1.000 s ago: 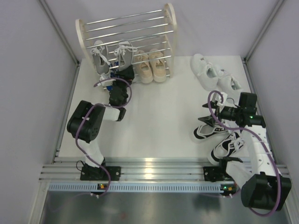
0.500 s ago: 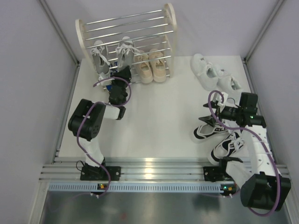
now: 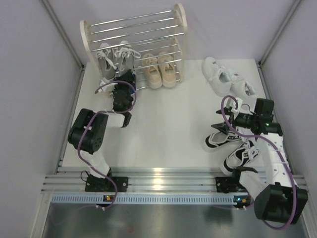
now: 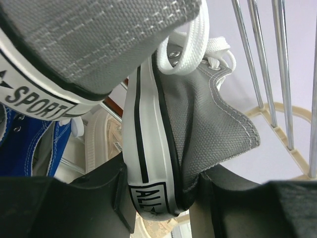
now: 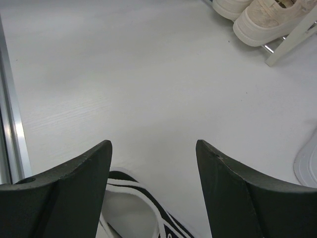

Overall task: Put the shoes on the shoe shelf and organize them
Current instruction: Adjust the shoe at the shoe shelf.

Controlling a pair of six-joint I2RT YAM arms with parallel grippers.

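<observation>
The white desk (image 3: pixel 163 129) is carrying the shoe shelf (image 3: pixel 179 29). At the shelf's left front, my left claw (image 4: pixel 158 198) is clamping a grey sneaker (image 4: pixel 198 114) by its heel (sole turned sideways). My right claw (image 5: pixel 153 163) is hanging with its fingers apart, well right of the shelf, over a black-and-white sneaker (image 5: pixel 133 208).

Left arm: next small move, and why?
Probably slide the grey shoe a little further onto the shoe shelf, in line with its mate, before letting go. The left gripper is clamped on the shoe's heel at the shelf front, and the mate already sits beside it on that tier.
</observation>
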